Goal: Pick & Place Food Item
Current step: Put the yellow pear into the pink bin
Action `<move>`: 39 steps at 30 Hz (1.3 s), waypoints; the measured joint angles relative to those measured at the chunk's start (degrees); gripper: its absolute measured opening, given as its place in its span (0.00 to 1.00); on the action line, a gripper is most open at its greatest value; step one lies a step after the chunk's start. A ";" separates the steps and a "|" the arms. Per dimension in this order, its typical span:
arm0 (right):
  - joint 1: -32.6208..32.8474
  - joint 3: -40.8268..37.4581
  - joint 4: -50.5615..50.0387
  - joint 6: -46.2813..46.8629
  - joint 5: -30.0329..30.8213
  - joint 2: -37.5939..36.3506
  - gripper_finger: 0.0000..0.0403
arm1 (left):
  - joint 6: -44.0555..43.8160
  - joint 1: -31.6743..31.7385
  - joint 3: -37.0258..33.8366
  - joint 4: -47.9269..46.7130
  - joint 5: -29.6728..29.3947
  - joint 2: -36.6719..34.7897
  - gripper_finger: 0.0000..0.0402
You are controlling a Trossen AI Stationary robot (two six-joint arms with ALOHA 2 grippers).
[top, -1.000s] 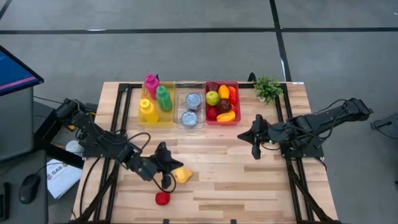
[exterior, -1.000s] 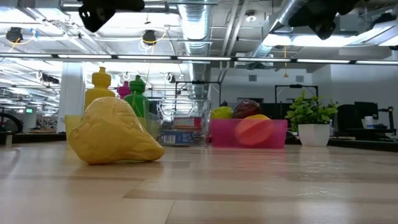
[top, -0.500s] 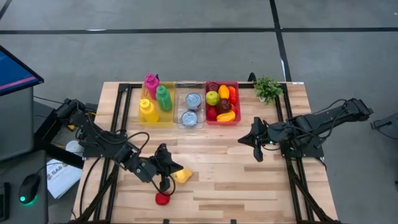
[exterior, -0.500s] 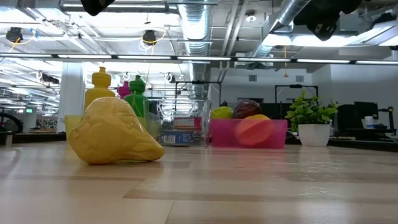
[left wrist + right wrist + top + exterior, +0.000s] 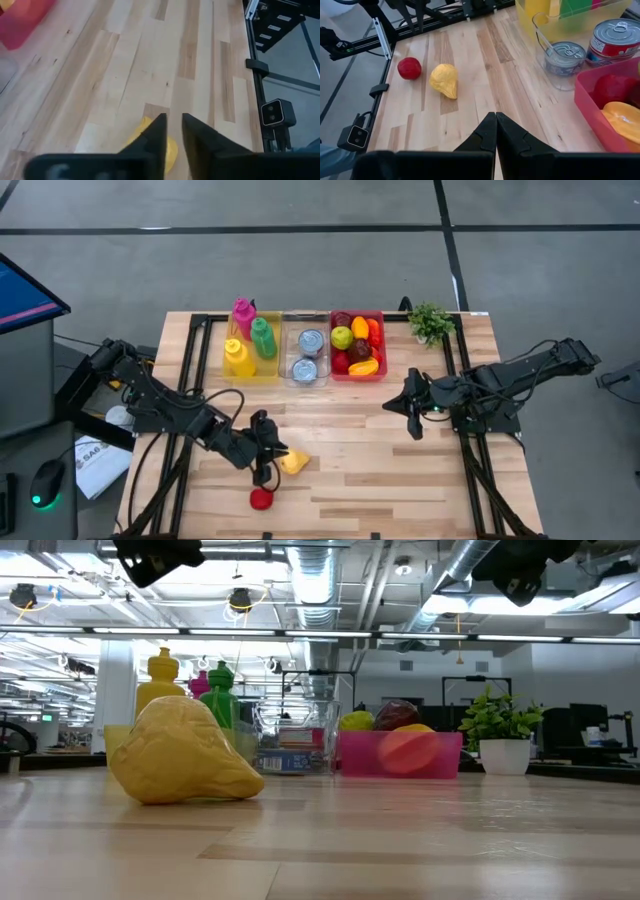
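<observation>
Fingers of my left claw (image 5: 267, 468) are standing a narrow slit apart, holding nothing, as I am hovering well above the yellow food item (image 5: 293, 462) lying on the worktop (image 5: 380, 470), while my right claw (image 5: 413, 425) is waiting shut mid-worktop.

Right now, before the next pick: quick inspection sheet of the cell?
Surface: wooden table, dry, no spills seen.
Job's things: yellow food item and red food item loose at the near edge; red bin of produce at the far edge.
Clutter: yellow bin of bottles, clear bin with cans, potted plant.
Grippers: left gripper over the yellow food item, jaws slightly apart; right gripper shut, idle mid-table.
Cables: looped along the left arm.
Surroundings: mouse beside the table.
</observation>
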 joint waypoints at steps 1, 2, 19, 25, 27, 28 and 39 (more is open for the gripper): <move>-0.01 0.00 0.01 0.00 0.00 0.00 0.00 | 0.00 0.02 0.00 -0.02 0.00 0.00 0.14; -0.01 0.00 0.00 0.00 0.00 0.00 0.00 | 0.00 0.06 0.00 -0.02 0.00 0.00 0.18; 0.00 0.00 0.00 -0.02 0.00 0.00 0.00 | 0.01 0.06 -0.02 -0.15 0.02 0.00 0.93; 0.00 0.00 0.00 -0.02 0.00 0.00 0.00 | 0.02 0.06 -0.04 -0.51 -0.13 0.00 0.96; -0.01 0.00 0.00 -0.02 0.00 0.00 0.00 | 0.02 0.06 -0.04 -0.59 -0.63 0.00 0.96; 0.01 0.00 0.00 -0.03 0.00 0.00 0.00 | 0.02 0.06 -0.04 -0.60 -0.64 0.00 0.96; 0.01 0.00 0.00 -0.04 0.00 -0.02 0.00 | 0.00 -0.04 -5.59 2.44 -0.95 0.12 0.99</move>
